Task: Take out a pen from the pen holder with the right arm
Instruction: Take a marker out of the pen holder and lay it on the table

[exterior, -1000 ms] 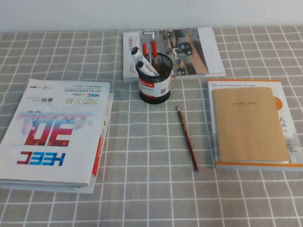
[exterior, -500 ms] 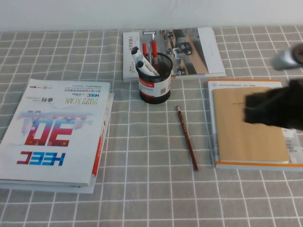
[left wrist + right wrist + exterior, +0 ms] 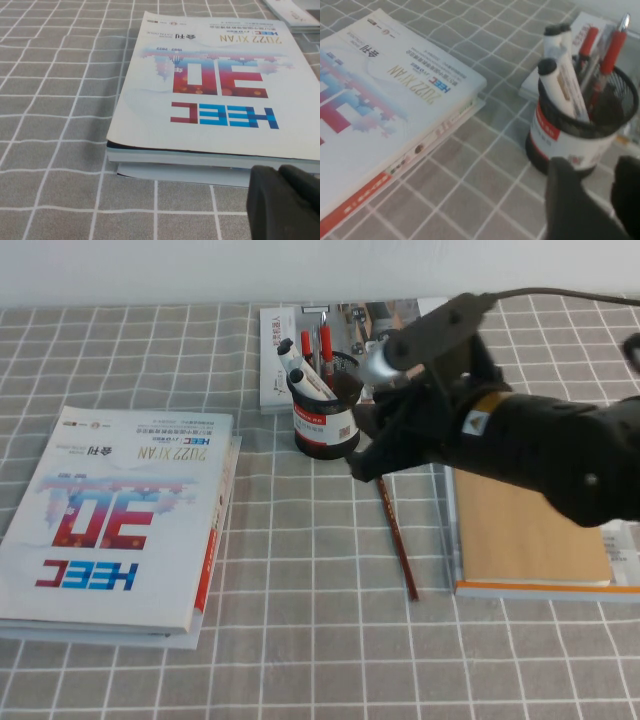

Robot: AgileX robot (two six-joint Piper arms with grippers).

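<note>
A grey checked tablecloth (image 3: pixel 300 660) covers the table. On the robot's left lies a stack of white books (image 3: pixel 120 510), and the left gripper (image 3: pixel 279 172) hangs just beside its near edge, its two fingers pressed together with nothing between them. On the right a tan notebook (image 3: pixel 525 530) lies on an orange-edged book (image 3: pixel 540 590), partly hidden by the right arm (image 3: pixel 560 450). A magazine (image 3: pixel 272 390) lies at the back. In front of it stands the black mesh pen holder (image 3: pixel 325 425), upright, with two white markers (image 3: pixel 292 358) and two red pens (image 3: pixel 324 343) leaning inside. The right gripper (image 3: pixel 597 172) hovers just beside the holder, on its right, lower than the pen tips, partly parted and holding nothing. A red pencil (image 3: pixel 400 550) lies loose on the cloth near it
</note>
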